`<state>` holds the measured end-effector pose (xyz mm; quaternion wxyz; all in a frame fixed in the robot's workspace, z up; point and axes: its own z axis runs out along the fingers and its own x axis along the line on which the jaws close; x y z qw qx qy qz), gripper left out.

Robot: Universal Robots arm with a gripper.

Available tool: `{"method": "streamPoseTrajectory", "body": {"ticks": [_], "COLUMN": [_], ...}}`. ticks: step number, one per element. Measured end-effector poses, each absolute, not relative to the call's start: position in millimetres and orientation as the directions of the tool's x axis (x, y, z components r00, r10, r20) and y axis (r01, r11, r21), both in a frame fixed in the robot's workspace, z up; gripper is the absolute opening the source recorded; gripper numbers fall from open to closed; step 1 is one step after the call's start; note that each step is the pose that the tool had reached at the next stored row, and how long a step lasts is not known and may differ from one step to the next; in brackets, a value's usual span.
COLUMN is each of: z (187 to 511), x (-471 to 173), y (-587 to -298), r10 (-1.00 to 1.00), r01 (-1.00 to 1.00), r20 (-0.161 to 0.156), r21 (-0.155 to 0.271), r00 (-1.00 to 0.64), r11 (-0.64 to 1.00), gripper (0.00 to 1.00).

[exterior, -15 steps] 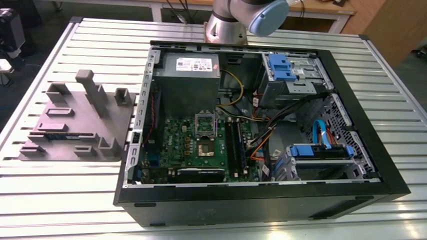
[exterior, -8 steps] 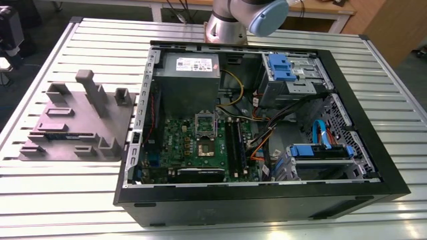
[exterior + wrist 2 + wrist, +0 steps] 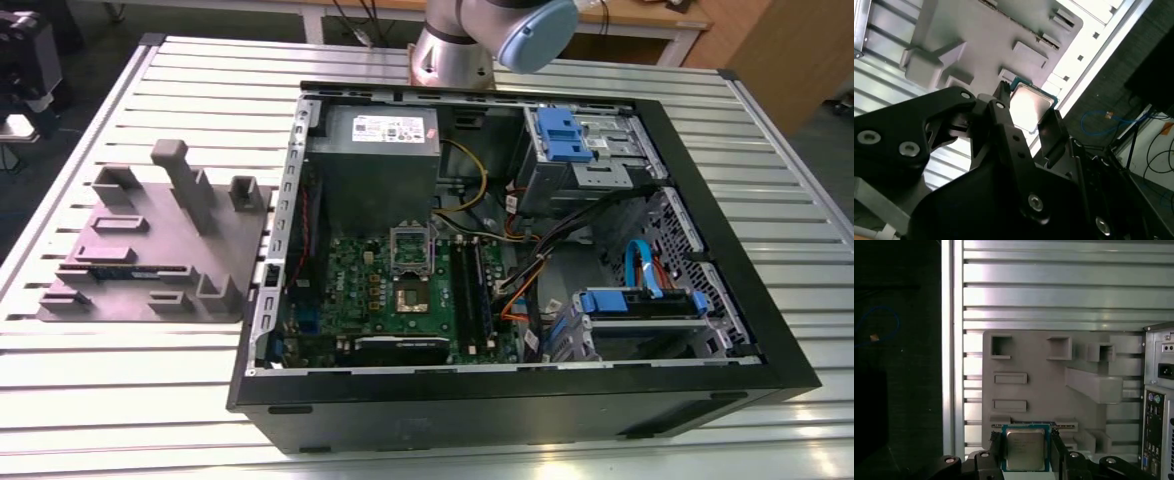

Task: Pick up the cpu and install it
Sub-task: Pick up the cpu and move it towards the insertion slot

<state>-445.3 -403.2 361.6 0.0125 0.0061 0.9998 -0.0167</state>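
Between the black fingers (image 3: 995, 445) of the gripper (image 3: 1025, 436) sits the cpu (image 3: 1025, 450), clamped by two opposite edges with its silvery top showing. Beyond the hand lies the grey moulded tray (image 3: 1044, 390), with the computer case (image 3: 1156, 405) beside it.

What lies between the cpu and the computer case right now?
In the first wrist view, raised blocks of the grey tray lie between the cpu and the computer case; nothing loose shows there.

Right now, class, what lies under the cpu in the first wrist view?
The grey moulded tray, resting on the slatted table. The cpu, clamped in the gripper, covers the tray's spot directly beneath.
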Motion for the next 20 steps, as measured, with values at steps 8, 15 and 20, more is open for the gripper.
{"method": "streamPoseTrajectory", "body": {"ticks": [8, 15, 20], "z": [396, 410, 410], "x": [-445, -445, -434], "y": [-403, -403, -403], "r10": [0.012, 0.012, 0.012], "r01": [0.013, 0.013, 0.012], "r20": [-0.026, -0.026, -0.026], "r21": [-0.033, -0.03, -0.029], "r00": [-1.0, -1.0, -1.0], "r11": [0.999, 0.999, 0.999], "gripper": [0.47, 0.47, 0.47]}}
